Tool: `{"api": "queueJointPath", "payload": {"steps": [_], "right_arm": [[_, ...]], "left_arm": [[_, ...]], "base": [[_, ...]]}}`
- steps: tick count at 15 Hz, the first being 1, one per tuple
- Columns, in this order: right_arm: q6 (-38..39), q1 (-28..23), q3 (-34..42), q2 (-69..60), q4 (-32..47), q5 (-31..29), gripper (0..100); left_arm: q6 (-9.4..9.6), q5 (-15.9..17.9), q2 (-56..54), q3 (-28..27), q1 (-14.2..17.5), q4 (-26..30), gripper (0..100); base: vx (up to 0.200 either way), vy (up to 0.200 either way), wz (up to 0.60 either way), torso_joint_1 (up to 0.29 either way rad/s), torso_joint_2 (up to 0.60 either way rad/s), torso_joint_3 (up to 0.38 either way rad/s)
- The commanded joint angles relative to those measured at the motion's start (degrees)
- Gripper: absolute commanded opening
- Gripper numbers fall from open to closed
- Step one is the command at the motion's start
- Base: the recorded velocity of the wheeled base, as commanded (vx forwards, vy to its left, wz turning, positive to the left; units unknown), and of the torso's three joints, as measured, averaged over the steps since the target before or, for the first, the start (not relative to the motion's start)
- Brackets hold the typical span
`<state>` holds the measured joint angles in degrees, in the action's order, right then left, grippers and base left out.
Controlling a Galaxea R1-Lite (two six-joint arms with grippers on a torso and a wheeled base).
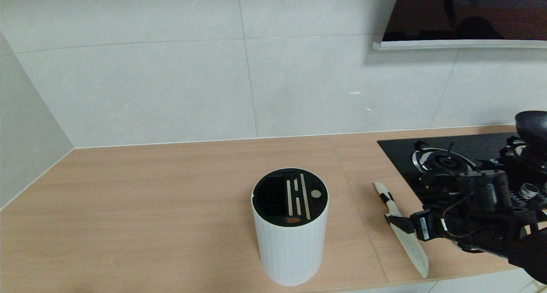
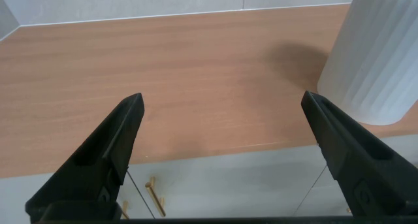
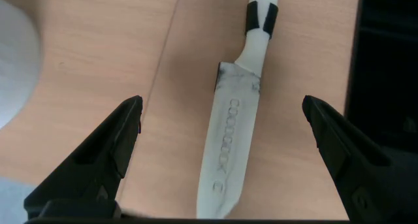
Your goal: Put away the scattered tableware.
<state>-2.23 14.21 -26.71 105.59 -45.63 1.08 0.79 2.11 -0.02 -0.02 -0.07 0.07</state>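
A cream knife point(image 1: 401, 233) with a black band on its handle lies flat on the wooden counter point(image 1: 149, 207), blade pointing to the front edge. My right gripper point(image 1: 406, 227) hovers over its blade. In the right wrist view the gripper point(image 3: 222, 159) is open, with one finger on each side of the knife point(image 3: 232, 132) and not touching it. A white ribbed knife holder point(image 1: 292, 237) with a black slotted top stands upright to the left of the knife. My left gripper point(image 2: 225, 165) is open and holds nothing, low over the counter's front edge, with the holder point(image 2: 375, 54) off to one side.
A black gas hob point(image 1: 448, 154) with burners lies right of the knife, with a dark pot point(image 1: 532, 126) on it. A range hood point(image 1: 461, 19) hangs above. The tiled wall closes the back and left. Cabinet handles point(image 2: 153, 194) show below the counter edge.
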Motion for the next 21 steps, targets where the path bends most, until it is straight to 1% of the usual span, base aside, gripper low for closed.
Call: {"api": "queueJointPath", "payload": {"steps": [1, 2, 5, 7, 21], "right_arm": [[0.0, -0.1, -0.1, 7.7, -4.9, -1.8, 100], [0.0, -0.1, -0.1, 10.0, -8.9, -3.2, 100], [-0.1, -0.1, -0.9, 14.4, -15.1, -3.8, 100], [0.0, -0.2, -1.3, 16.0, -15.5, -4.9, 100], [0.3, -0.9, -3.3, 19.1, -15.6, -5.7, 100]], "left_arm": [[0.00, 0.0, 0.0, 0.0, 0.0, 0.0, 100], [0.00, 0.0, 0.0, 0.0, 0.0, 0.0, 100], [0.00, 0.0, 0.0, 0.0, 0.0, 0.0, 100], [0.00, 0.0, 0.0, 0.0, 0.0, 0.0, 100], [0.00, 0.0, 0.0, 0.0, 0.0, 0.0, 100]], "base": [[0.000, 0.000, 0.00, 0.000, 0.00, 0.000], [0.000, 0.000, 0.00, 0.000, 0.00, 0.000], [0.000, 0.000, 0.00, 0.000, 0.00, 0.000], [0.000, 0.000, 0.00, 0.000, 0.00, 0.000], [0.000, 0.000, 0.00, 0.000, 0.00, 0.000]]}}
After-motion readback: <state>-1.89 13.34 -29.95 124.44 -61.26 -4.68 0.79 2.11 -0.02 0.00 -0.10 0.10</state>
